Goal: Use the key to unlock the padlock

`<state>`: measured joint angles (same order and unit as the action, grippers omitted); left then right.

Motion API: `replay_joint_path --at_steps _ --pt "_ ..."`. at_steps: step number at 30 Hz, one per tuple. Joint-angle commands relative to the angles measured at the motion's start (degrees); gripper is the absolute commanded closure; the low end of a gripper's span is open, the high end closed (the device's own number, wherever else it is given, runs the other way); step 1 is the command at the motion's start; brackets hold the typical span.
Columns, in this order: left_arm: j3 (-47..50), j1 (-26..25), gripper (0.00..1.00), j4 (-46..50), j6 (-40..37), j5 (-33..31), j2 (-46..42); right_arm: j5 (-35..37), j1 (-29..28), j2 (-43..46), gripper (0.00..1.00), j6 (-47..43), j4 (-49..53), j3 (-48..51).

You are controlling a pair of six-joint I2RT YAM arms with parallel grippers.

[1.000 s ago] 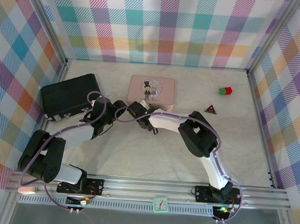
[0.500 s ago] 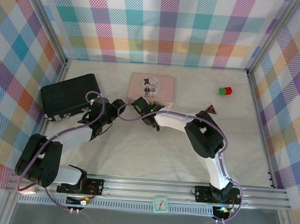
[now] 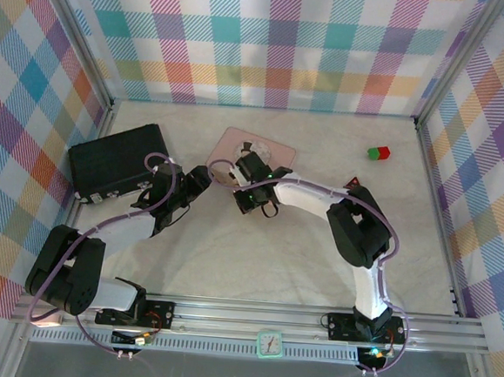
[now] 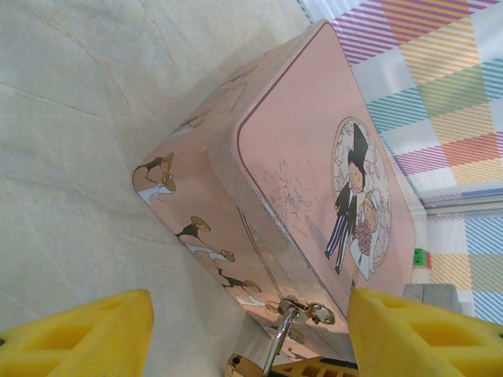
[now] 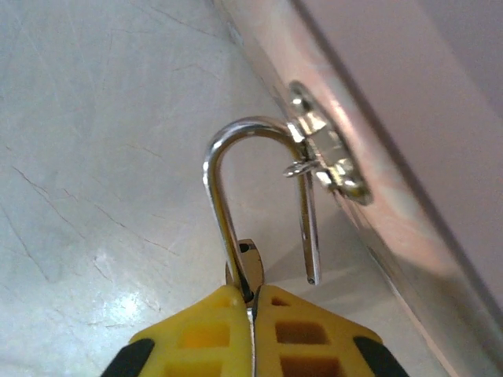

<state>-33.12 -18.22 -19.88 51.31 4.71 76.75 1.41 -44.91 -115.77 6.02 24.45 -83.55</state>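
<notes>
Against the front of the pink tin [image 4: 314,157], the right gripper [image 5: 251,297] has its jaws clamped on the padlock [image 5: 212,184]; those of the left gripper [image 4: 250,334] stand apart.

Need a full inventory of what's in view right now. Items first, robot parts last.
pink tin: 1, pink with a cartoon bride and groom on the lid, mid-table toward the back
padlock: 1, silver shackle and brass body, hooked through the tin's hasp, one shackle leg free
black case: 1, black, left side of the table
red-and-green block: 1, back right
dark red triangle: 1, right of the tin, beside the right arm
clock: 1, mint green, on the near rail
plaid walls: 3, multicolour, left, back, right
left end effector: 1, yellow fingers, open, facing the tin
right end effector: 1, yellow fingers, shut on the padlock
</notes>
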Motion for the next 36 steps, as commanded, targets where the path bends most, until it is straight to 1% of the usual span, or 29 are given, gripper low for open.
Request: replay_joint_path --at_steps 1,2,6,9,11,13,17,19,20,23,27,30,32,36 --pt "0.46 -0.33 0.34 -1.81 -0.84 0.79 0.48 -4.48 1.55 2.04 0.84 3.78 1.02 1.47" --pt "0.44 -0.33 0.34 -1.78 -0.7 0.78 0.6 -3.95 1.57 2.65 0.78 3.73 0.96 1.71" --pt "0.43 -0.5 0.34 -2.25 -0.91 1.24 1.44 -3.61 1.66 5.34 0.64 4.26 1.18 2.83" --pt "0.52 -1.67 0.35 -3.22 -2.26 2.21 2.57 -4.69 1.75 7.96 0.59 6.01 0.9 4.27" --pt "0.22 -3.43 0.38 -3.89 -4.51 2.61 3.47 -5.93 1.84 9.86 0.55 7.59 0.87 5.06" --pt "-0.52 -5.28 0.4 -3.95 -6.65 2.87 4.43 -5.85 2.01 11.84 0.53 8.98 0.92 5.94" --pt "-1.47 -7.75 0.44 -7.76 -9.03 4.96 8.32 -5.24 3.41 16.33 0.48 12.56 0.45 8.1" --pt "-2.08 -8.15 0.47 -9.94 -8.72 6.1 10.62 -4.11 4.33 18.41 0.46 13.83 0.59 8.95" --pt "-2.56 -8.56 0.48 -10.59 -8.68 6.42 11.88 -3.17 4.88 19.59 0.42 14.63 0.56 9.56" --pt "-4.45 -9.69 0.51 -10.59 -9.9 5.68 15.27 -0.39 6.89 22.45 0.38 16.75 0.39 11.31" --pt "-6.24 -10.09 0.55 -11.7 -9.31 6.4 19.95 1.04 10.42 24.51 0.34 19.47 -1.14 13.63" --pt "-8.33 -10.97 0.55 -7.93 -9.69 5.81 22.16 0.9 12.18 24.8 0.33 20.36 -2.46 14.37" --pt "-10.18 -11.97 0.54 -2.64 -11.42 4.16 22.61 0.9 12.45 24.63 0.33 20.04 -3.47 14.44" --pt "-12.89 -13.83 0.52 4.33 -15.53 2.15 23.05 1.4 12.56 22.7 0.33 19.32 -3.93 13.35"
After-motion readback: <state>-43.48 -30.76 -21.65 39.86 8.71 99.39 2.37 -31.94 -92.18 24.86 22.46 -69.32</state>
